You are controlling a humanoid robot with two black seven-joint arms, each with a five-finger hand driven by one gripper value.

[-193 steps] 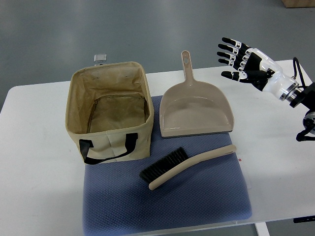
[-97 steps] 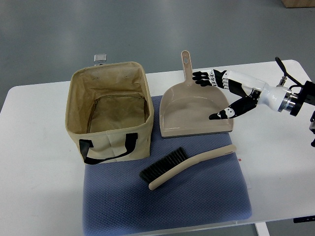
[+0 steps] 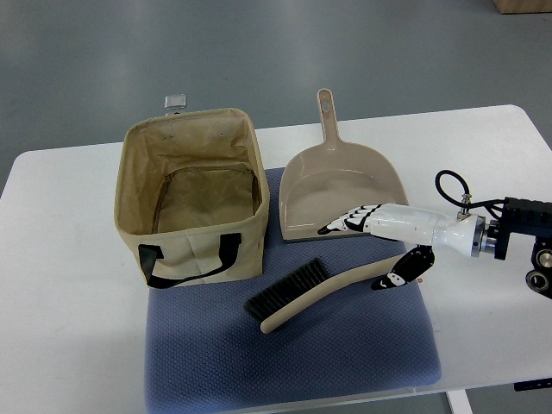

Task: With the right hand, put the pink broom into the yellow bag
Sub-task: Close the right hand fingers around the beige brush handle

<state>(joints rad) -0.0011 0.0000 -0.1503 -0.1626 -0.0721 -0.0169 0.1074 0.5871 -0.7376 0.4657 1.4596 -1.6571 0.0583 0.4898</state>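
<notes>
The pink-beige broom [image 3: 332, 288] lies on the blue mat [image 3: 293, 354], dark bristles toward the left, handle pointing right. My right hand [image 3: 362, 250] hovers low over the handle end, fingers [image 3: 345, 222] stretched left above the dustpan's front lip and thumb [image 3: 392, 278] just past the handle; it is open and holds nothing. The yellow fabric bag [image 3: 191, 198] stands open and empty at the mat's left, black strap on its near side. The left hand is out of view.
A pink-beige dustpan [image 3: 341, 194] lies behind the broom, handle pointing away. The white table [image 3: 60, 285] carries the mat. A small metal clip [image 3: 176, 102] sits at the table's far edge behind the bag.
My right hand has swung down and toward me, from over the dustpan's right side to just above the broom handle. Broom, dustpan and bag have not moved.
</notes>
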